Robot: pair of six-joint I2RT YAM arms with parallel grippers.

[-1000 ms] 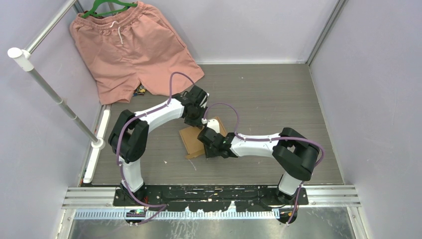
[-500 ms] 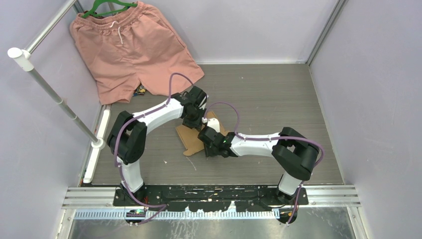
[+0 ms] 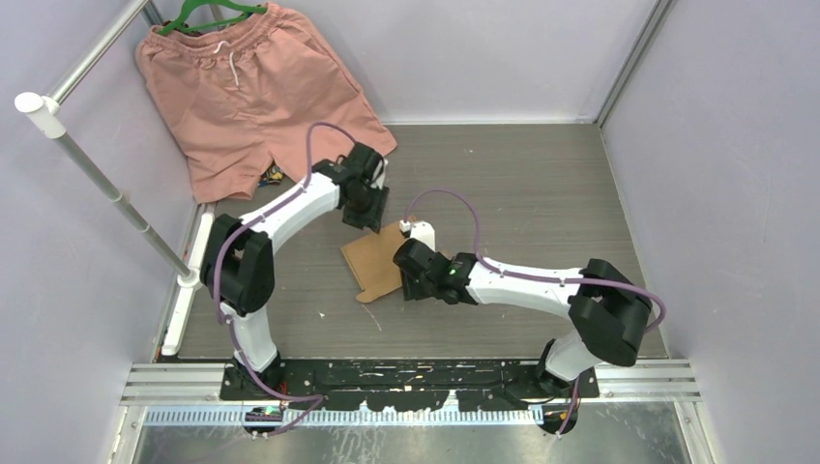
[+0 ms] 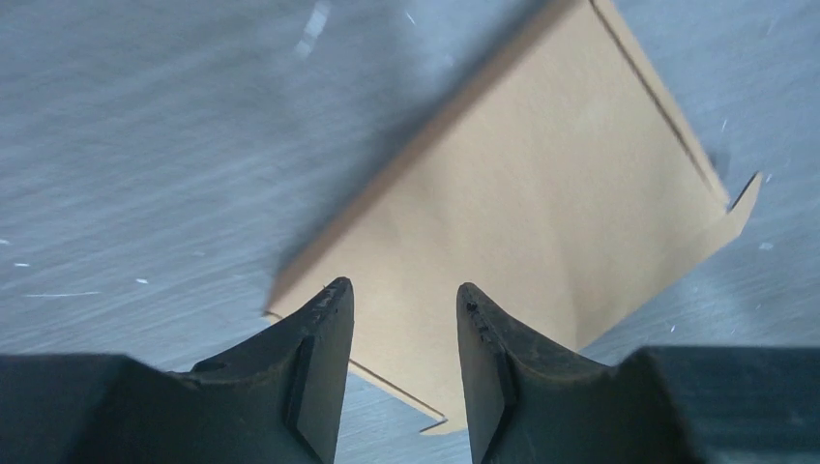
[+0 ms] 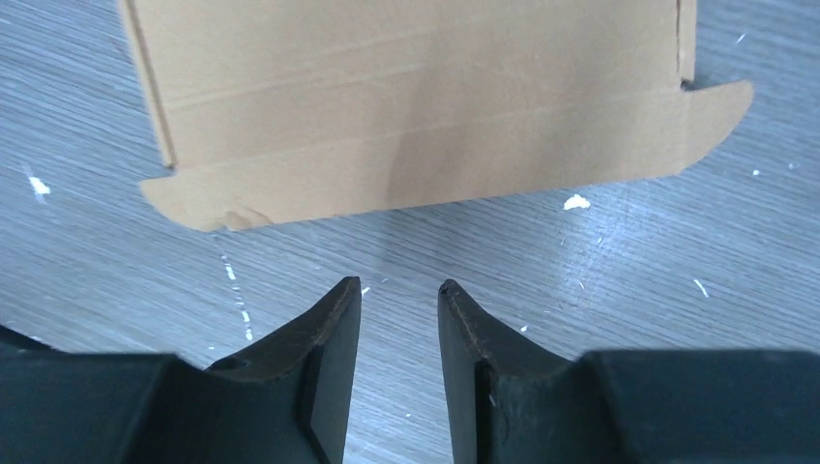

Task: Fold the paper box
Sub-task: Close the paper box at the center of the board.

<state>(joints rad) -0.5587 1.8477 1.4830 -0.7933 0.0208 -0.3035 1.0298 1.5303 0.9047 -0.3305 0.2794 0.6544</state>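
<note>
- Grey wood-grain table [image 3: 541, 184] fills the top view, with lilac walls around it and pink shorts [image 3: 251, 87] at the upper left. I see the paper box [image 3: 372, 261] lying as a flat brown sheet at the centre of the frame. My left arm [image 3: 290, 208] reaches to its upper edge and my right arm [image 3: 522, 280] to its right side.
- Left wrist view: the left gripper [image 4: 401, 290] has its jaws parted with nothing clamped. Cardboard shows through the gap and spreads toward the upper right, with a notched tab at the right edge. The tips do not touch it.
- Right wrist view: the right gripper [image 5: 399, 285] is likewise parted and empty, its tips over bare table at the bottom. The sheet lies across the top of the frame, just beyond the tips, with creases running across it.
</note>
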